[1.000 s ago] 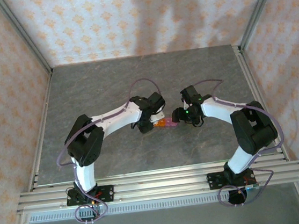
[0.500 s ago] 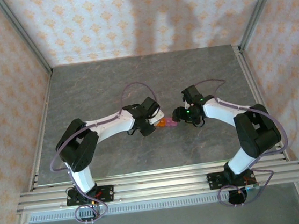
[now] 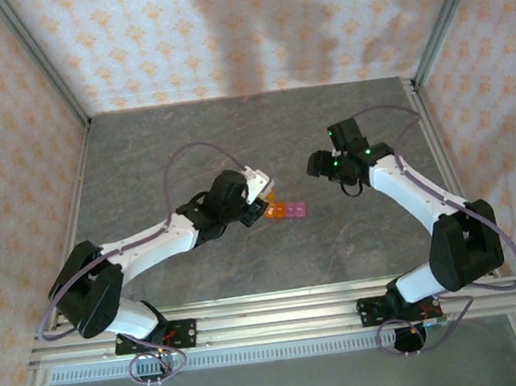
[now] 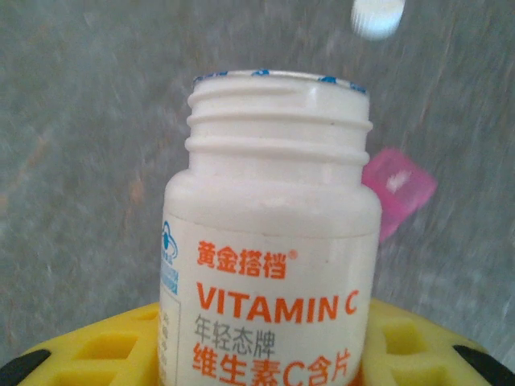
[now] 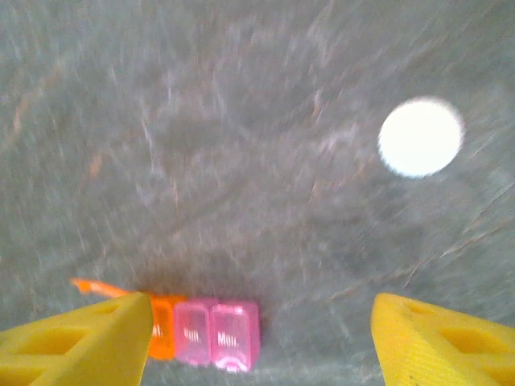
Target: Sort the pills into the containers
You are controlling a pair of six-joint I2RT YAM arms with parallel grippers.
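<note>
The short strip of translucent plastic cells [image 3: 284,210], orange at one end and pink at the other, lies flat on the grey marbled table [image 3: 160,148]. Each cell looks far narrower than the mouth of the uncapped white vitamin bottle [image 4: 278,233], so a fast tip would likely scatter pills past the strip. Its orange end sits just beside the left gripper [image 3: 251,197], which clamps that bottle; beyond its pink end the right gripper [image 5: 261,304] hangs spread and empty.

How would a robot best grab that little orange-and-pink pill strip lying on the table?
Probably across the middle of the pill strip, pinching its two long sides from straight above. It lies flat on the table, narrow across and long end to end, so the width should fit between jaws.
</note>
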